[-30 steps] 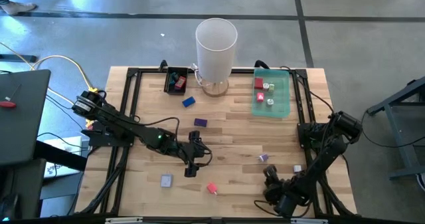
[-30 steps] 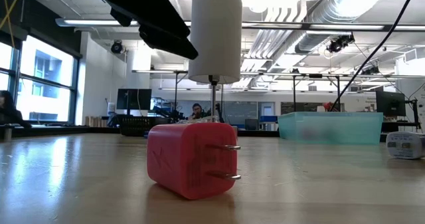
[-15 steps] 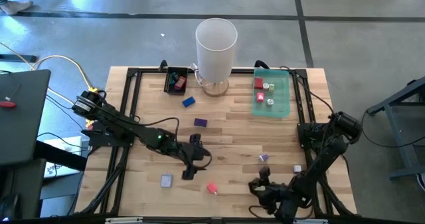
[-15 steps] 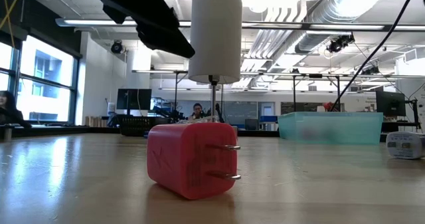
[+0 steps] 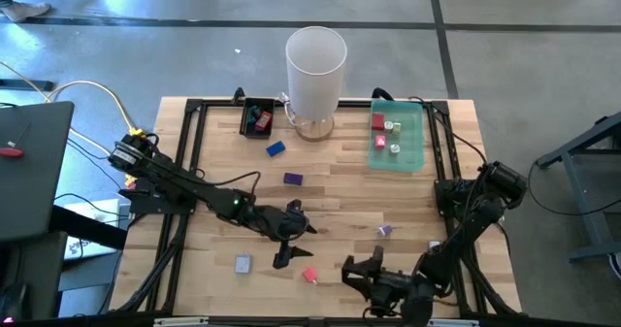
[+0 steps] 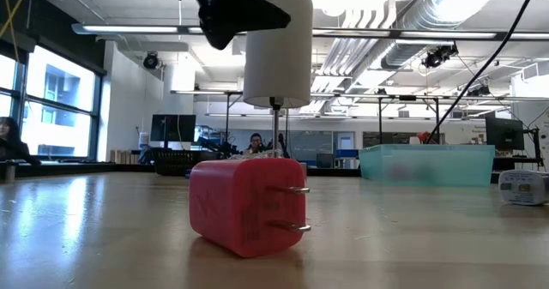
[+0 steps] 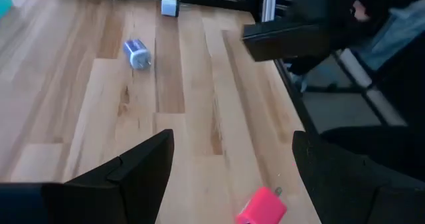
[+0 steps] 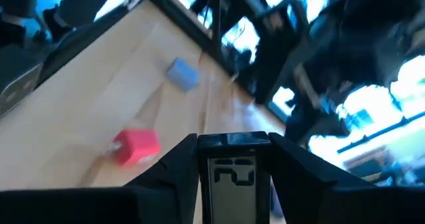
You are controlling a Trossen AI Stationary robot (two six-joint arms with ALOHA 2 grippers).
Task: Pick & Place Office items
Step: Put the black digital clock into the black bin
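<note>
A red plug-shaped piece [image 5: 310, 275] is seen lying on its side on the bare wood of the counter [image 5: 340, 196], near the front edge, with two metal prongs pointing sideways in the low view [image 6: 247, 205]. It is taken here as the landmark. It is touched by neither gripper.

Just behind the red piece and slightly to its left, the left gripper [image 5: 288, 236] is held above the counter; in its own wrist view its fingers [image 7: 136, 167] are spread wide with nothing between them, and the red piece [image 7: 261, 207] shows past them. To the right of the red piece, near the front edge, the right gripper [image 5: 361, 272] is pointed toward it. In the right wrist view the red piece [image 8: 136, 146] lies ahead of the fingers [image 8: 174, 165]; they are seen partly apart around a dark flat part, and whether anything is gripped cannot be told.

To the left of the red piece lies a grey block [image 5: 242, 263]. Right of and behind it lie a small purple piece [image 5: 385, 230] and a pale piece [image 5: 435, 245] close to the right arm. Farther behind lie a purple block [image 5: 292, 179] and a blue block [image 5: 276, 148].

At the far edge stand a small black tray [image 5: 246, 118] holding a few pieces, a tall white cylinder [image 5: 315, 67] and a translucent green tray [image 5: 415, 143] with red and pale pieces in it.
</note>
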